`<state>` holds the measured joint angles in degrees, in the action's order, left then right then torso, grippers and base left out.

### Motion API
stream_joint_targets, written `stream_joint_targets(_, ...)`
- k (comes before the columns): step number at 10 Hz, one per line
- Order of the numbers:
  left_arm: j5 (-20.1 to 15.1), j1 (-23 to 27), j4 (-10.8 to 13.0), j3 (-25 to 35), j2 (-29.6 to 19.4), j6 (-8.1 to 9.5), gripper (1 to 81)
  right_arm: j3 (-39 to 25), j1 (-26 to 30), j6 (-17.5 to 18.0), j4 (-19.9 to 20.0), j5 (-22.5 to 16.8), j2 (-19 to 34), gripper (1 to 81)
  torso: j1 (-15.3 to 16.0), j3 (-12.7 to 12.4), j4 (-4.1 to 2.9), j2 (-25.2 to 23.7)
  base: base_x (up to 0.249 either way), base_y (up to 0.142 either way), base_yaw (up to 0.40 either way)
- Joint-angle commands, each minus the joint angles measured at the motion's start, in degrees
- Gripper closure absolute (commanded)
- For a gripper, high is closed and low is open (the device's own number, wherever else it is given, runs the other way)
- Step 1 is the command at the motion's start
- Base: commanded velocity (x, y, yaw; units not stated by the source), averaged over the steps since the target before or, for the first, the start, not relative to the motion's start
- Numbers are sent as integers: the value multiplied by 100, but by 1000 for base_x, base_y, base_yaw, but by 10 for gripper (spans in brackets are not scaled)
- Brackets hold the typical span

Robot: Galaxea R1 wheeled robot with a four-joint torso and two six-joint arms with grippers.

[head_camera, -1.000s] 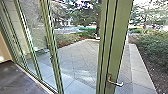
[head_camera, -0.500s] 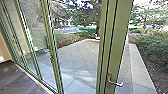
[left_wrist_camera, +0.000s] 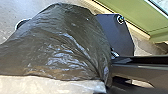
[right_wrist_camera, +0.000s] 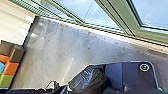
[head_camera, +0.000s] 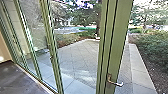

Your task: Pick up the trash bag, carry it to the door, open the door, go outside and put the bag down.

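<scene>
A green-framed glass door (head_camera: pixel 120 37) stands close ahead in the head view, with a metal lever handle (head_camera: pixel 115 83) low on its upright; I cannot tell whether it is ajar. The black trash bag (left_wrist_camera: pixel 57 47) looms large in the left wrist view. Its folds draw together at my left gripper (left_wrist_camera: pixel 108 85), which is shut on it. In the right wrist view the bag (right_wrist_camera: pixel 87 78) hangs beside the robot's dark base. Dark parts of my right gripper (right_wrist_camera: pixel 61 89) show there, their state unclear.
Glass panels with green posts (head_camera: pixel 51 50) run off to the left above a dark indoor floor (head_camera: pixel 18 78). Through the glass lies a paved yard (head_camera: pixel 80 56), edged by bushes (head_camera: pixel 152 47). Stacked coloured blocks (right_wrist_camera: pixel 11 66) stand by a pale wall (right_wrist_camera: pixel 18 18).
</scene>
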<state>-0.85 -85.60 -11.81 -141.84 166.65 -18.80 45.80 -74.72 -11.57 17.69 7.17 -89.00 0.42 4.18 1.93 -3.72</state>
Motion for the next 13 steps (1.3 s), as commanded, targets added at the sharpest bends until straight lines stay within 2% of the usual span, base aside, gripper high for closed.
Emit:
stream_joint_targets(1,-372,276,-5,51,-25,-10,811,-152,1410,31,735,-1409,600,10,0,0,0,0,0,0,0)
stream_joint_targets(2,-372,276,-5,51,-17,-2,811,-46,1822,93,789,-1805,600,10,0,0,0,0,0,0,0)
stream_joint_targets(6,-363,294,-5,33,71,-1,811,296,3238,821,754,-3123,583,10,0,0,0,0,0,0,0)
stream_joint_targets(10,-354,303,-14,16,80,8,811,736,4328,1456,675,-3916,310,10,0,0,0,2,0,0,0)
stream_joint_targets(11,-345,302,-14,16,80,8,811,807,4599,1631,534,-4162,222,10,0,0,0,2,0,0,0)
stream_joint_targets(13,-345,303,-23,-11,89,17,811,763,4996,2340,0,-4417,39,10,0,0,0,2,0,0,0)
